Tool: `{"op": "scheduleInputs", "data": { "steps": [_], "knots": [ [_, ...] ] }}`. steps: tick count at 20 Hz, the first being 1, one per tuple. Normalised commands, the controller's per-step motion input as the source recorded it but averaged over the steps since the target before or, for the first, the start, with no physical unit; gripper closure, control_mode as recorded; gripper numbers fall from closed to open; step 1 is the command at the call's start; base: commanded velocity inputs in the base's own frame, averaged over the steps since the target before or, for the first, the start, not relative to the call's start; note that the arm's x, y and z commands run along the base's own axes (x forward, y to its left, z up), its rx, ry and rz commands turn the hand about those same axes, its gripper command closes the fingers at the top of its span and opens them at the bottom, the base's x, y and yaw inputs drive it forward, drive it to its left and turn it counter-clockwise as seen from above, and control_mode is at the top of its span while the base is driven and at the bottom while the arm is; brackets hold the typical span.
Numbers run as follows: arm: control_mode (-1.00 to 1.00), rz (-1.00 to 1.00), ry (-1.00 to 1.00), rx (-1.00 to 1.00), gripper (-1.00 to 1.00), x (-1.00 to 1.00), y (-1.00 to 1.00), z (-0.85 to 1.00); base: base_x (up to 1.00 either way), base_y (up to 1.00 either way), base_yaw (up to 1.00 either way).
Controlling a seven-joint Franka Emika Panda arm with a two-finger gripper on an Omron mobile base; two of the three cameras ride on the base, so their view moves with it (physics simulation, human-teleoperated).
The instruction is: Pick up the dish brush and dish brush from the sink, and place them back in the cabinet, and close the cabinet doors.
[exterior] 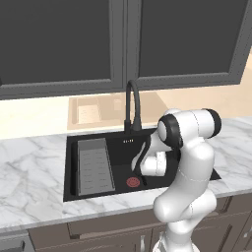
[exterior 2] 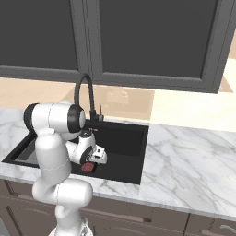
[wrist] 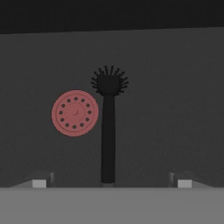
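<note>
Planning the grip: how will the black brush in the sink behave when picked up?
The black brush has a straight, slim handle, so it probably stays stiff and feels light. That round handle lies flat on the sink floor and might roll beside the red drain if nudged. The bristly head looks soft; the open claw should likely close on the handle.

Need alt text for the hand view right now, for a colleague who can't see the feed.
A black dish brush lies on the dark sink floor, bristly round head away from the camera and handle running straight back between the open gripper fingertips. The red drain disc sits just left of the brush head, apart from it.
</note>
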Motion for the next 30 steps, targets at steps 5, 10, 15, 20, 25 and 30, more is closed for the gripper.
{"op": "scheduleInputs", "data": {
  "steps": [5, 10, 15, 20, 25, 30],
  "knots": [
    [-1.00, 0.00, 0.00, 0.00, -1.00, 0.06, 0.00, -0.08, 0.00, 0.00, 0.00],
    [-1.00, 0.00, 0.00, 0.00, -1.00, 0.07, 0.00, -0.05, 0.00, 0.00, 0.00],
    [-1.00, 0.00, 0.00, 0.00, -1.00, 0.03, 0.00, -0.05, 0.00, 0.00, 0.00],
    [-1.00, 0.00, 0.00, 0.00, -1.00, 0.05, 0.00, -0.05, 0.00, 0.00, 0.00],
    [-1.00, 0.00, 0.00, 0.00, -1.00, 0.09, 0.01, -0.05, 0.00, 0.00, 0.00],
    [-1.00, 0.00, 0.00, 0.00, -1.00, 0.06, 0.02, -0.07, 0.00, 0.00, 0.00]
  ]
}}
